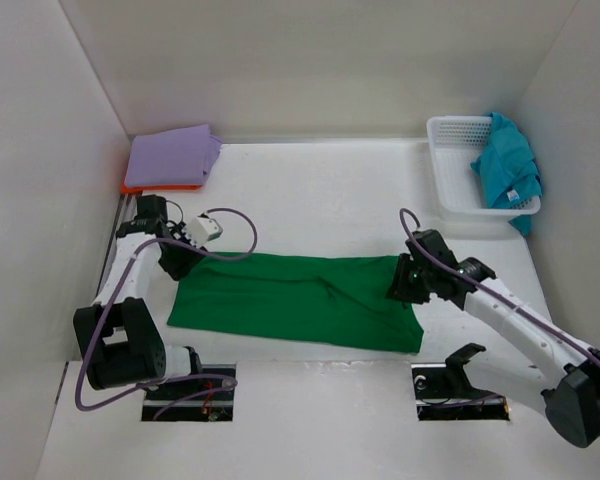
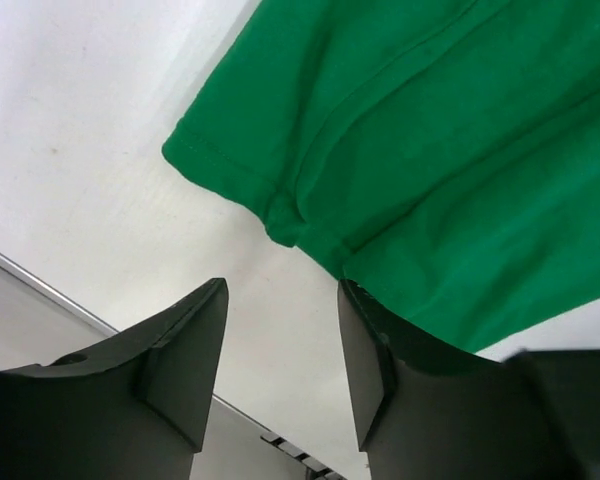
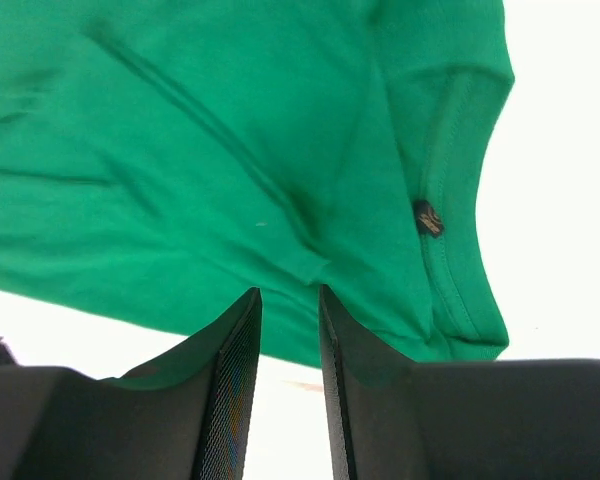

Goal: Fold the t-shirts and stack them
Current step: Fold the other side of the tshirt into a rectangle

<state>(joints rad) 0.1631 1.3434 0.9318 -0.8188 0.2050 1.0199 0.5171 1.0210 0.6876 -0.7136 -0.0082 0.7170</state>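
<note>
Top external: green t-shirt [image 1: 300, 298] flat on table [image 1: 310, 200]. Left gripper [image 2: 280, 290] parted, empty, beside its corner; right gripper [image 3: 290, 292] slightly parted over its edge.

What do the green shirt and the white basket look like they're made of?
Green t-shirt: soft knit cloth, possibly cotton, matte; it creases and shows stitched hems. White basket: looks like rigid moulded plastic, with mesh holes in its walls.

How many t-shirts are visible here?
4. The green t-shirt lies spread mid-table; the lavender t-shirt is folded far left atop the orange t-shirt, only its edge showing; the teal t-shirt hangs in the white basket far right. Others could be hidden.
</note>
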